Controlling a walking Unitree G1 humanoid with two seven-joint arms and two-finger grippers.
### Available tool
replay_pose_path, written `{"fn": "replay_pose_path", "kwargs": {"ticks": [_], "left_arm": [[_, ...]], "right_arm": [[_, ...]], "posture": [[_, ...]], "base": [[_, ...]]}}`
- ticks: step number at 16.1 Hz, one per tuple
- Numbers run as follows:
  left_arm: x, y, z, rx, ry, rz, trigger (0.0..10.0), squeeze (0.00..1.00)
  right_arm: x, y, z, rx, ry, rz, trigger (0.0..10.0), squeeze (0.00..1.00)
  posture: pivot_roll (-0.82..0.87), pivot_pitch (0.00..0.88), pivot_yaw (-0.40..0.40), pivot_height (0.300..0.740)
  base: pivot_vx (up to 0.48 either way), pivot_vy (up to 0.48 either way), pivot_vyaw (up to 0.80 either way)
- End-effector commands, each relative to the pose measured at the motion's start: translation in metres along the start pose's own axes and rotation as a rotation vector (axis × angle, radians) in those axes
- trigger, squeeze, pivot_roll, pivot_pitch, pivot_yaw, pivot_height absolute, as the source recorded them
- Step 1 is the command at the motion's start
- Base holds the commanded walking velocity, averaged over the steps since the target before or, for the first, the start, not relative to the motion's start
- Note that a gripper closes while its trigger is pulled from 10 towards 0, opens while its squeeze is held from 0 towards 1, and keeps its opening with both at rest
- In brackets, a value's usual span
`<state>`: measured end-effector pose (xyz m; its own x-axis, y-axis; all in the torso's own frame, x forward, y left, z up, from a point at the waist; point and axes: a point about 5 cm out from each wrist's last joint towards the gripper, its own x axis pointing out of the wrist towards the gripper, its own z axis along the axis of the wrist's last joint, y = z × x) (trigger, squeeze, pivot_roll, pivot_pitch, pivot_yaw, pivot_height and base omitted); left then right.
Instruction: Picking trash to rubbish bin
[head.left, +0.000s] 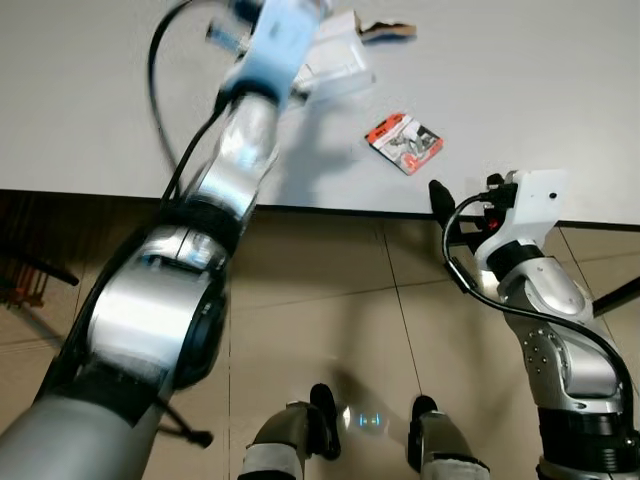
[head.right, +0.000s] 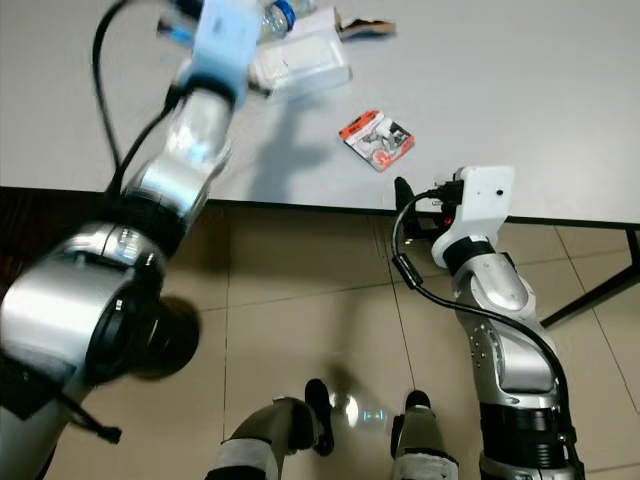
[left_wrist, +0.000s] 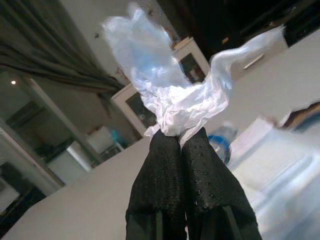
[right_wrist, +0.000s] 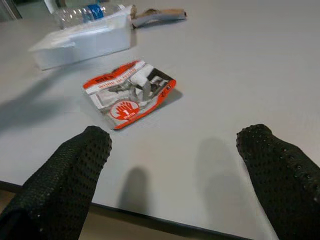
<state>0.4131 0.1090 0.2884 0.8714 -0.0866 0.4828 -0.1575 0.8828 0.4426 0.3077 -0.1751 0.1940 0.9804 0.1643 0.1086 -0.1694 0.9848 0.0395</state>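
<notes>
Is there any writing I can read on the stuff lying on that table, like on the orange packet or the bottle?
Orange and white packet: white lettering on its orange bands and a red-orange hand symbol, too blurred to read.
Water bottle: blue label, no words legible.
White foam box: no text visible.
Brown scrap: no text visible.
Crumpled plastic in the left hand: no text.

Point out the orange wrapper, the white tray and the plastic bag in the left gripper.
orange wrapper (right_wrist: 129, 93), right wrist view, its middle.
white tray (right_wrist: 82, 42), right wrist view, front wall.
plastic bag (left_wrist: 172, 97), left wrist view, crumpled middle.
</notes>
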Motion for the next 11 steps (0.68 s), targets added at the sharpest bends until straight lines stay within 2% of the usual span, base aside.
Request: {"fn": "replay_pose_path", "kwargs": {"ticks": [1,3,4,6,8,9,11], "left_arm": [[-0.012,0.001,-0.018,-0.009,0.039,-0.024,10.0,0.00],[-0.047,-0.006,-0.051,-0.086,0.093,-0.050,10.0,0.00],[-0.059,-0.012,-0.058,-0.115,0.112,-0.053,10.0,0.00],[-0.080,-0.020,-0.064,-0.139,0.120,-0.082,10.0,0.00],[-0.098,-0.023,-0.066,-0.167,0.119,-0.097,10.0,0.00],[-0.100,-0.023,-0.066,-0.173,0.116,-0.099,10.0,0.00],[-0.121,-0.024,-0.063,-0.194,0.105,-0.138,10.0,0.00]], "right_arm": [[-0.002,0.000,-0.003,0.004,-0.004,-0.010,10.0,0.00],[-0.004,-0.005,0.001,-0.038,-0.044,-0.050,10.0,0.00],[-0.005,-0.012,0.009,-0.077,-0.104,-0.112,10.0,0.00],[-0.005,-0.022,0.031,-0.113,-0.211,-0.180,10.0,0.00],[-0.003,-0.026,0.046,-0.154,-0.266,-0.174,10.0,0.00],[-0.003,-0.026,0.047,-0.161,-0.272,-0.170,10.0,0.00],[-0.003,-0.029,0.054,-0.161,-0.323,-0.195,10.0,0.00]], "posture": [[-0.09,0.211,0.147,0.740],[-0.09,0.212,0.140,0.740],[-0.09,0.210,0.140,0.740],[-0.09,0.209,0.135,0.740],[-0.09,0.208,0.132,0.740],[-0.09,0.208,0.132,0.740],[-0.08,0.208,0.132,0.740]], "base": [[0.000,0.000,0.00],[0.000,0.000,0.00],[0.000,0.000,0.00],[0.000,0.000,0.00],[0.000,0.000,0.00],[0.000,0.000,0.00],[0.000,0.000,0.00]]}}
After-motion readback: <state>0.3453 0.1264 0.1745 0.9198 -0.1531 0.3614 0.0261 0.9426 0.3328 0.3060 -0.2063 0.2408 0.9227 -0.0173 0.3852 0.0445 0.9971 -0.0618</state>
